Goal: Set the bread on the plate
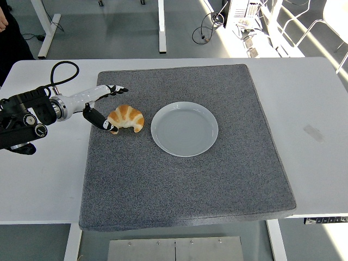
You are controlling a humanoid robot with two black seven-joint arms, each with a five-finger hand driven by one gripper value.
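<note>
the croissant (126,118) lay on the grey mat (185,185), just left of the empty white plate (185,129). the left hand (100,104) was spread open, thumb tip touching the croissant's left end, other fingers (117,89) extended above it.

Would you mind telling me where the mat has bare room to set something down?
The grey mat is bare along its near half, and right of the plate. It is crowded at far left, where the left hand meets the croissant.
</note>
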